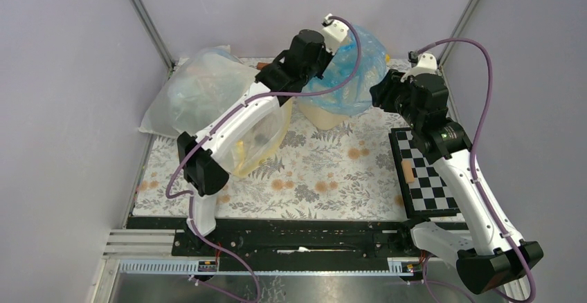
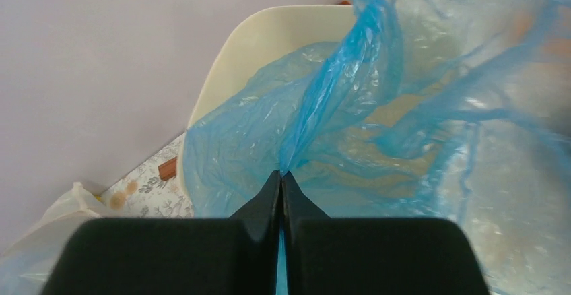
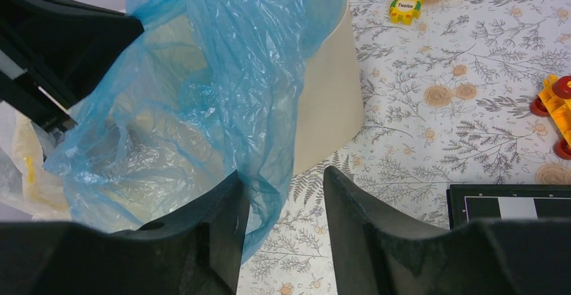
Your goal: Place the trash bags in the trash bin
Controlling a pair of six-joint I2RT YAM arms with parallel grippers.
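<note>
The light-blue trash bag (image 1: 349,75) is draped over the mouth of the cream trash bin (image 1: 324,118) at the back of the table. My left gripper (image 2: 281,174) is shut on a gathered fold of the bag (image 2: 337,100), above the bin's rim (image 2: 222,66). My right gripper (image 3: 279,177) is open at the bin's right side. A hanging edge of the bag (image 3: 222,93) lies against its left finger (image 3: 222,207), between the jaws. The bin's wall (image 3: 330,106) shows beside it. The left gripper (image 3: 67,39) also shows in the right wrist view.
A large clear and pale-yellow bag (image 1: 221,102) lies at the back left under my left arm. A checkerboard (image 1: 423,171) lies at the right with a small block on it. Toy blocks (image 3: 407,4) and a red-yellow toy (image 3: 555,106) lie on the floral cloth (image 1: 325,171).
</note>
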